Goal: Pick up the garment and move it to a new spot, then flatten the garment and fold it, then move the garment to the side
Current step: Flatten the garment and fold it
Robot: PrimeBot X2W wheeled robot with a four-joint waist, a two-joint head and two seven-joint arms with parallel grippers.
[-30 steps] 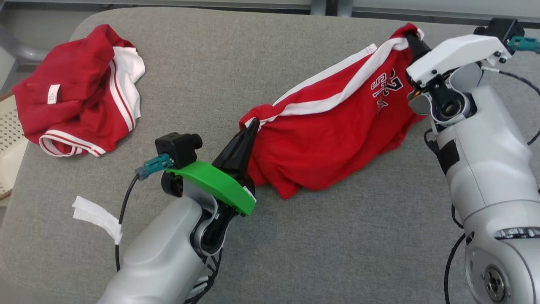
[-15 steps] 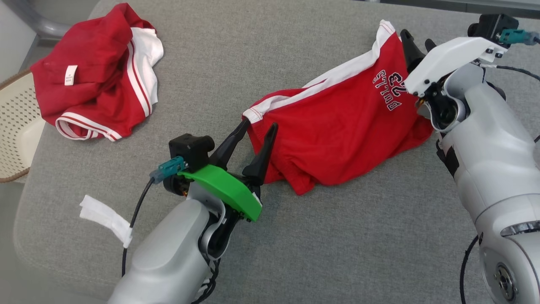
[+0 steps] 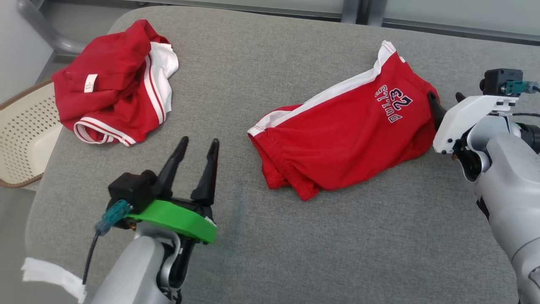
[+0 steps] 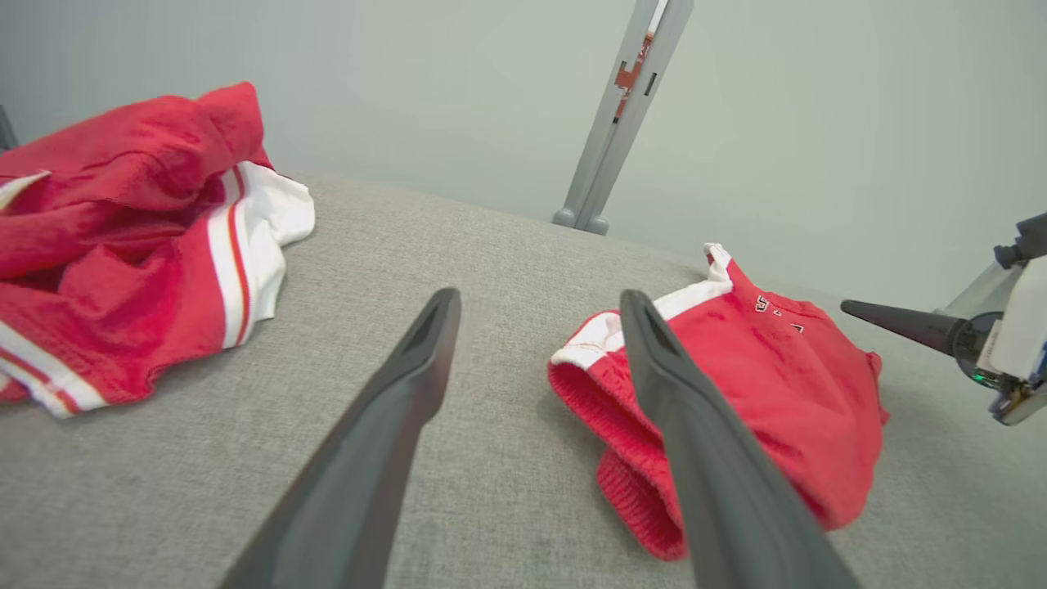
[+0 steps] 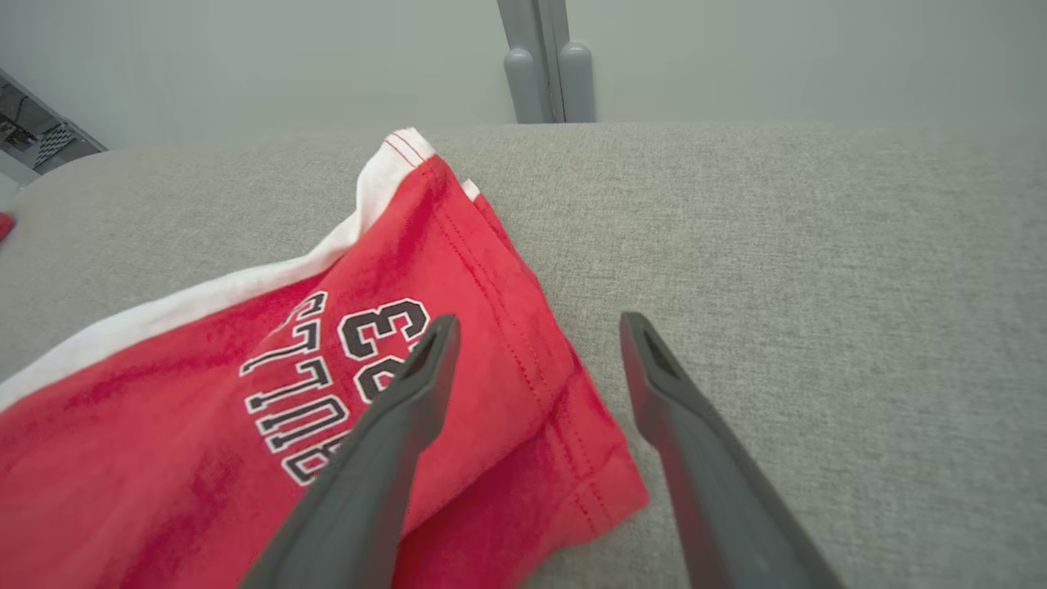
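Head view showed a wide grey padded surface (image 3: pixel 320 253) taking up most of the scene. On its right half lay the red shorts (image 3: pixel 337 143), roughly flat and slanted, with a white side stripe along their upper edge, dark lettering and a number near the right end, and the bunched waistband at the lower left. A second red-and-white garment (image 3: pixel 109 101) sat crumpled near the far left corner, well apart from the shorts. A pale perforated basket (image 3: pixel 21 139) stood beside the surface at the left edge. The left gripper (image 3: pixel 200 140) hovered over bare grey fabric between the two garments, near the waistband end; its jaws stood wide apart with nothing between them. The right gripper (image 3: pixel 444 96) was at the shorts' right end, jaws likewise spread and empty; in the right wrist view one finger lay over the hem and the other over bare fabric, and contact with the cloth could not be told. A small white strip (image 3: pixel 50 274) lay at the near left corner.
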